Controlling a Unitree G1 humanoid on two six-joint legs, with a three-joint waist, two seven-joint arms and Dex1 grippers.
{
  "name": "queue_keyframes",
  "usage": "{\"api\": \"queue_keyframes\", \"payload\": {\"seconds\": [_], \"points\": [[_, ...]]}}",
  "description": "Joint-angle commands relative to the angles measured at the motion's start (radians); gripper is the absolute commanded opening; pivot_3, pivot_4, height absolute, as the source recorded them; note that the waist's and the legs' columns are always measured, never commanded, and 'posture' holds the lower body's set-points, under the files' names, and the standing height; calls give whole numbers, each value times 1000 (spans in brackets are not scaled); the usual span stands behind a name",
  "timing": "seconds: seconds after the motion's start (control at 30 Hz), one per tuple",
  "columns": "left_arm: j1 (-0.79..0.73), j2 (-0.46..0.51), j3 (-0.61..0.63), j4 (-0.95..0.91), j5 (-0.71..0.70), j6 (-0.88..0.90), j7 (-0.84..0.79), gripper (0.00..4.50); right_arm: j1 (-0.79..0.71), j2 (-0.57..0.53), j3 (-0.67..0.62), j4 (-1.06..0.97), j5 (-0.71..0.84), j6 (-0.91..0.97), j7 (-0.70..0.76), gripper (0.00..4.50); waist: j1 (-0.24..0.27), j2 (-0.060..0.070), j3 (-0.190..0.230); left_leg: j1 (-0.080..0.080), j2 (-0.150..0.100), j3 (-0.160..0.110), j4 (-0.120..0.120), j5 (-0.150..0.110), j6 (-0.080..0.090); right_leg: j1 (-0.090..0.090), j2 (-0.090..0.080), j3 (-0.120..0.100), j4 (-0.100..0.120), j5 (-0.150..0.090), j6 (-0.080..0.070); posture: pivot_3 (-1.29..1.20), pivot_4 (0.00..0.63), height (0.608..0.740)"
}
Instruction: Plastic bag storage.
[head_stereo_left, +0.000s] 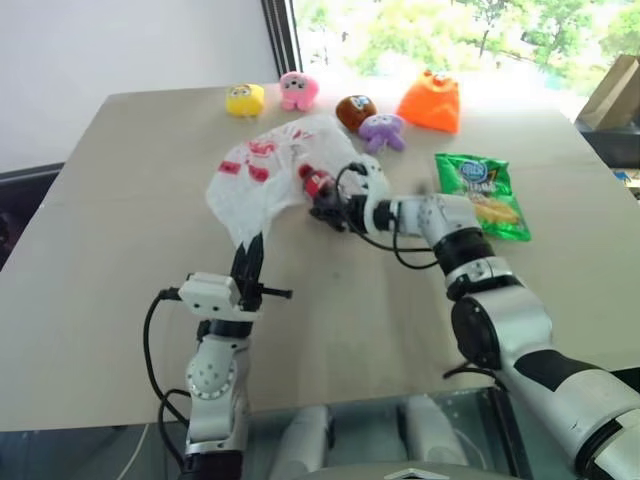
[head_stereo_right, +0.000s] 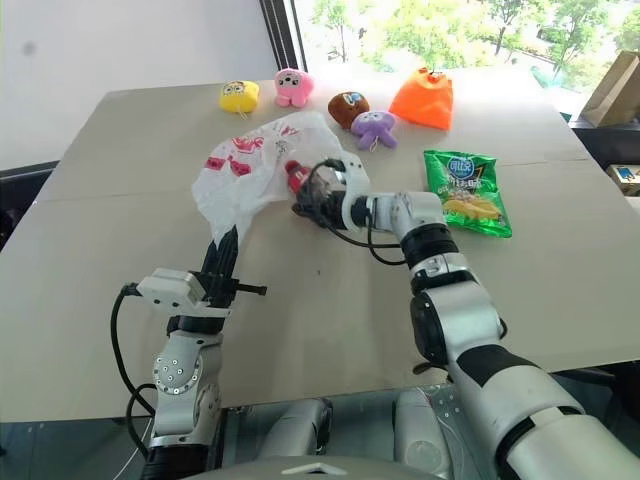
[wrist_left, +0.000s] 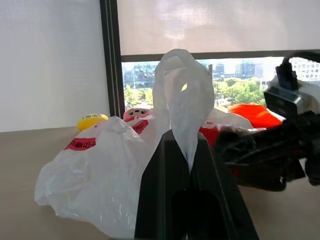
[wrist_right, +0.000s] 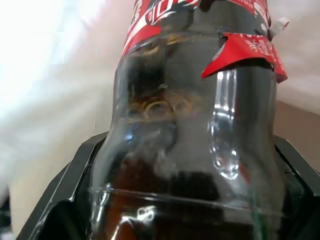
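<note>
Translucent white film with red print: the plastic bag (head_stereo_left: 262, 172) sits upper-centre of the head view on the beige table (head_stereo_left: 110, 260), bulged out, its lower corner drawn down into a thin tail toward the left gripper (head_stereo_left: 246, 262).

Left gripper: fingers clamped together on that tail. In the left wrist view the twisted bag handle rises straight out from between the two black fingers (wrist_left: 165, 195), with the bag body spread behind and to the left of them. So the bag lies directly ahead of the left hand, held at one corner, the rest resting on the table.

Right gripper (head_stereo_left: 322, 205): centre of frame, at the bag's right edge, jaws set wide around a clear plastic bottle (wrist_right: 192, 130) with a red label and dark liquid inside. The right wrist view shows the bottle seated between both fingers, white bag film just behind it. The bottle's red end (head_stereo_left: 314, 183) touches or overlaps the bag's edge; can't tell whether it is inside the opening.

Other items along the top of the frame beyond the bag: yellow plush (head_stereo_left: 245, 99), pink plush (head_stereo_left: 298, 90), brown plush (head_stereo_left: 355, 111), purple plush (head_stereo_left: 382, 131), orange plush (head_stereo_left: 431, 103). Green chips packet (head_stereo_left: 480, 195) right of centre, just above the right forearm, apart from the bag.
</note>
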Motion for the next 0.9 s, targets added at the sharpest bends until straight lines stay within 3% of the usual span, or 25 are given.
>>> {"api": "queue_keyframes", "payload": {"seconds": [0.03,0.27,0.43,0.57,0.63,0.67,0.77,0.9], "points": [[8,10,-30,-25,-20,-23,-38,0,-28,29,6,-69,21,18,14,3182,-7,0,0,0,0,0,0,0,0,0,0,0,1,0,0,0,150,740],[144,134,-151,-87,-63,-24,-241,0,-119,82,-55,63,22,-97,-28,3182,-11,1,0,0,1,1,-1,0,0,-2,1,2,2,0,0,0,150,740],[244,218,-146,-123,-95,-20,-317,0,-140,107,-50,119,-2,-194,-9,3182,-6,1,1,0,1,1,-1,-2,4,-3,1,2,1,0,0,0,150,740],[259,231,-122,-121,-110,-29,-324,0,-143,134,-45,156,-23,-266,-11,3182,-7,1,1,0,1,1,-1,-2,4,-3,1,1,1,0,0,0,150,740],[252,230,-118,-123,-114,-23,-325,0,-150,148,-48,181,-34,-304,-22,4214,-8,2,1,0,1,1,-1,-2,4,-3,1,1,2,0,0,0,150,740],[247,230,-118,-122,-114,-21,-325,0,-151,158,-44,191,-47,-352,-28,4477,-9,2,1,0,1,1,-1,-2,4,-3,1,1,2,0,0,0,150,740],[224,228,-117,-109,-112,-16,-324,0,-156,207,-46,185,-57,-479,-44,4477,-9,2,1,0,1,2,-1,-2,4,-3,1,2,2,0,0,0,150,740],[211,224,-116,-99,-113,-17,-322,0,-136,233,-31,134,-40,-487,-17,4477,-9,2,1,0,1,1,-1,-2,4,-3,1,1,2,0,0,0,150,740]]}}
